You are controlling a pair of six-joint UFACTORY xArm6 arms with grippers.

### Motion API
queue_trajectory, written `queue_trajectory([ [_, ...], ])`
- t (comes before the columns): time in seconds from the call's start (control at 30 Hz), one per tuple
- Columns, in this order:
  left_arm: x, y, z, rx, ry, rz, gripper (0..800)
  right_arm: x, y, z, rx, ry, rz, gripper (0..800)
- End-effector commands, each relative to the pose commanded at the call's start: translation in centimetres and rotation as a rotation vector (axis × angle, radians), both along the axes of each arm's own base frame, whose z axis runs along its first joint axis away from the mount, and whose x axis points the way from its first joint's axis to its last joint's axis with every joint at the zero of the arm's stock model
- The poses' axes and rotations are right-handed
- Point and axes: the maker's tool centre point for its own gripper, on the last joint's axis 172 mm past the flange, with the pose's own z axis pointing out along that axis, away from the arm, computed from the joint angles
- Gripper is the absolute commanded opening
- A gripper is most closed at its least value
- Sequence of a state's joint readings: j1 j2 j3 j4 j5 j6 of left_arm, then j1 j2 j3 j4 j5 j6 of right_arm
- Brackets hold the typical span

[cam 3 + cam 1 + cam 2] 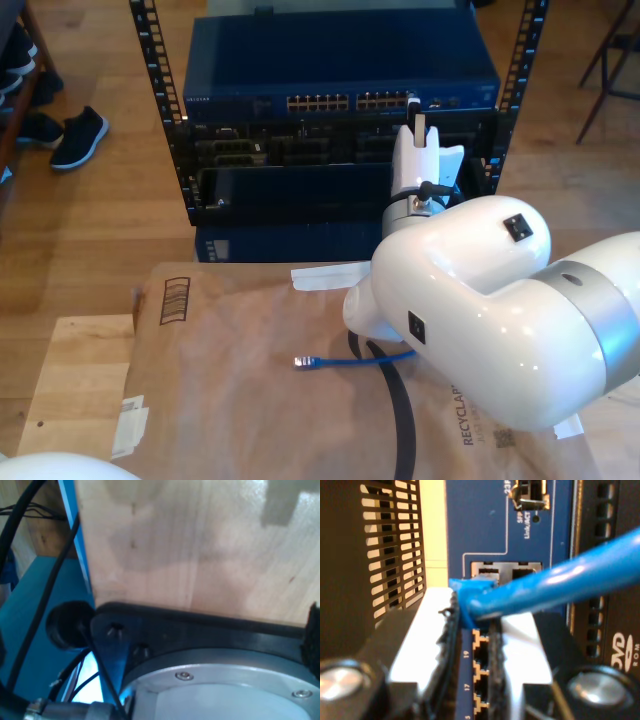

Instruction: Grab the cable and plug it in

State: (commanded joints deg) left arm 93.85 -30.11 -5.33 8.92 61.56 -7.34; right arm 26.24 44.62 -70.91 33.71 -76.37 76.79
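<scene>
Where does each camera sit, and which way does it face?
First wrist view: on my first end effector, facing a pale wooden board; black bracket and metal flange show.
Second wrist view: on my second end effector, facing the dark blue network switch; pads pinch the thin bright blue cable.
Exterior view: raised behind the white arm, facing the rack.
Shared: second wrist and exterior views both show switch and cable.

Bright blue cable (560,582) — navy switch (340,60)
</scene>
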Motion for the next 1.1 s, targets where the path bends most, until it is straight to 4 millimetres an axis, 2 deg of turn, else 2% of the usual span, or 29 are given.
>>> queue_trajectory([
  [1.1,-0.01,0.08,0.03,0.002,0.000,0.000,800,0.72,0.01,0.02,0.008,-0.011,-0.003,0],
])
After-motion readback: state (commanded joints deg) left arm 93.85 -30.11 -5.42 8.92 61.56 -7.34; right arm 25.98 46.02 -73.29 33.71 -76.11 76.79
